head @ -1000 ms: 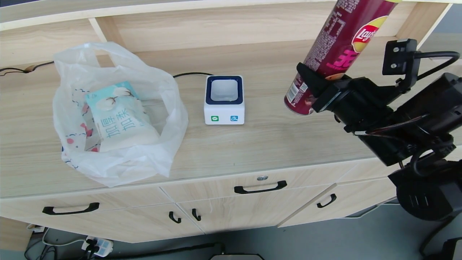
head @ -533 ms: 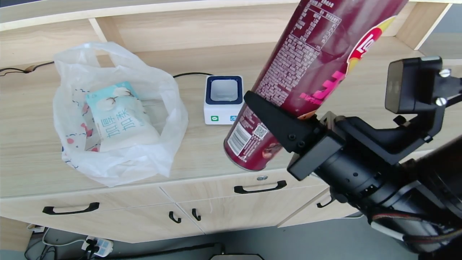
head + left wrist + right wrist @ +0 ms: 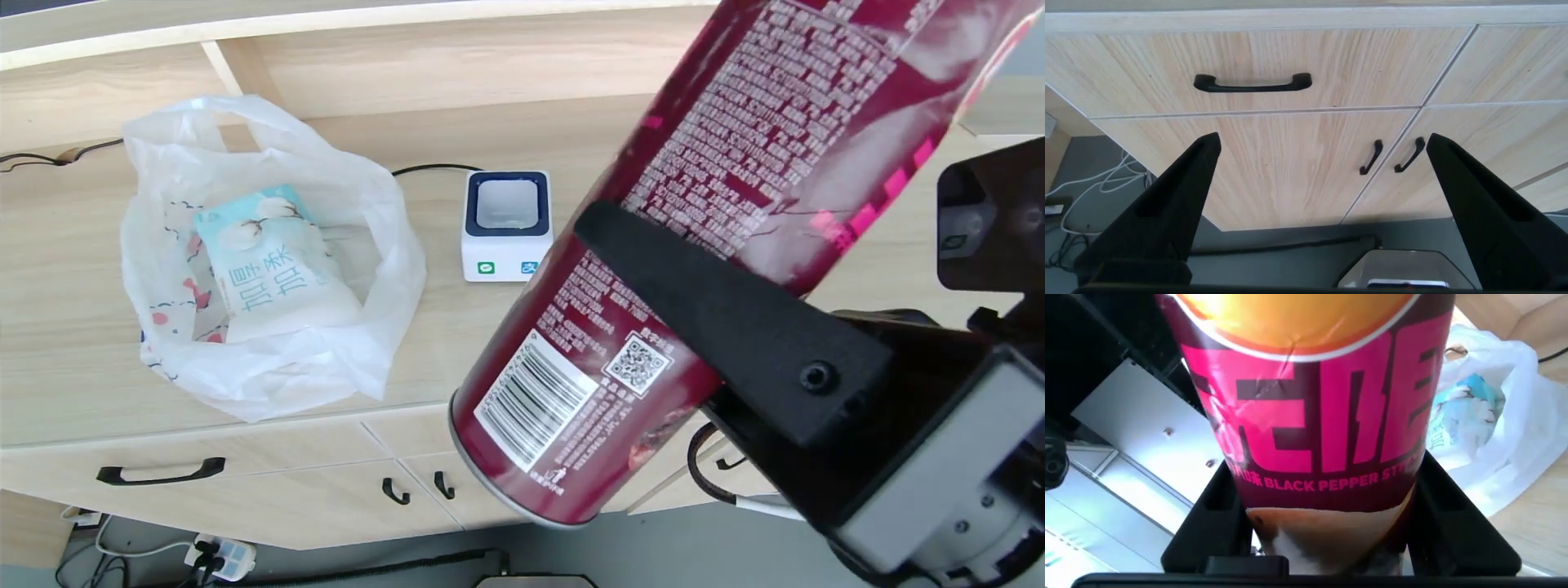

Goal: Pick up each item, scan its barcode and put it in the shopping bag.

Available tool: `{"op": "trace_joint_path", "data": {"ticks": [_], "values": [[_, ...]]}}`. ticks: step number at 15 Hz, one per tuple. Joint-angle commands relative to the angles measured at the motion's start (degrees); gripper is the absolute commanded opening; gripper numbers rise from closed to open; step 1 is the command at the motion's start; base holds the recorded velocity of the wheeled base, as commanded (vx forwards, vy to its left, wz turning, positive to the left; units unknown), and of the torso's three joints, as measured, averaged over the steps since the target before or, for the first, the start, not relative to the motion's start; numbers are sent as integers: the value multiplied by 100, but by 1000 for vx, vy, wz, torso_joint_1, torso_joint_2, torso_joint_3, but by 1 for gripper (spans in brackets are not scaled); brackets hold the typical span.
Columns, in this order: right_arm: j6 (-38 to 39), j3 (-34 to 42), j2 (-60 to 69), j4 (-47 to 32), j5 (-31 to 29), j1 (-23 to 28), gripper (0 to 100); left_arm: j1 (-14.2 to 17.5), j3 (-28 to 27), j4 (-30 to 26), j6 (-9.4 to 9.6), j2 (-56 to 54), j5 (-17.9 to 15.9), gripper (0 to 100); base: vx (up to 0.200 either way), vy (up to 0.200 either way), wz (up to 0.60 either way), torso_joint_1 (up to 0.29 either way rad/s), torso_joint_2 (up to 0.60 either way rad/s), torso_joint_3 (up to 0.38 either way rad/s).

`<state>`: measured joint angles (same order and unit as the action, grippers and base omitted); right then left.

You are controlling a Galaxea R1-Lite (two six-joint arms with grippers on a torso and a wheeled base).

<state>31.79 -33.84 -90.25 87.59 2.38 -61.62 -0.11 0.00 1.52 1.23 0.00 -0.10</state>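
Observation:
A dark red chips can [image 3: 735,163] hangs tilted in the air, close to the head camera, over the counter's front edge. Its barcode [image 3: 535,396] near the lower end faces up toward the camera. My right gripper [image 3: 653,261] is shut on the can's lower part, and the right wrist view shows the can [image 3: 1323,416] between both fingers [image 3: 1212,518]. The white scanner [image 3: 507,224] stands on the counter beyond the can. The white shopping bag [image 3: 269,245] lies open at the left, holding a tissue pack [image 3: 273,261]. My left gripper [image 3: 1323,212] is open below the counter, facing the drawer fronts.
A wooden counter [image 3: 98,359] with a raised back shelf [image 3: 408,57] carries everything. Drawers and doors with black handles [image 3: 159,472] run beneath it. A black cable [image 3: 429,169] leads from the scanner to the back. A power strip [image 3: 220,559] lies on the floor.
My right arm has carried the can left and much nearer to the head camera, from the right side to over the counter's front edge. The bag and scanner have not moved.

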Motion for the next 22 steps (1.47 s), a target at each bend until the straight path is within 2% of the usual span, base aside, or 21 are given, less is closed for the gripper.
{"op": "trace_joint_path", "data": {"ticks": [1,4,6,11,13,14,19,21,22], "values": [[64,-123,-2,-5,8,-8,0,2,0,6,0,9,1,100,0,0,0,0,0,0],[442,-158,148,21,61,-104,0,2,0,6,9,9,1,100,0,0,0,0,0,0],[820,-149,447,4,70,-342,0,2,0,6,9,9,1,100,0,0,0,0,0,0],[995,-44,631,13,158,-350,0,2,0,6,35,9,1,100,0,0,0,0,0,0],[1066,-35,666,13,378,-350,0,2,0,6,272,9,1,100,0,0,0,0,0,0],[1083,-8,666,4,421,-350,0,2,0,6,290,9,1,100,0,0,0,0,0,0],[1048,-8,658,4,395,-359,0,2,0,6,281,9,1,100,0,0,0,0,0,0],[802,35,640,-23,281,-315,0,2,0,6,264,9,1,100,0,0,0,0,0,0],[389,132,578,-75,193,-122,0,2,0,6,246,9,1,100,0,0,0,0,0,0]]}}
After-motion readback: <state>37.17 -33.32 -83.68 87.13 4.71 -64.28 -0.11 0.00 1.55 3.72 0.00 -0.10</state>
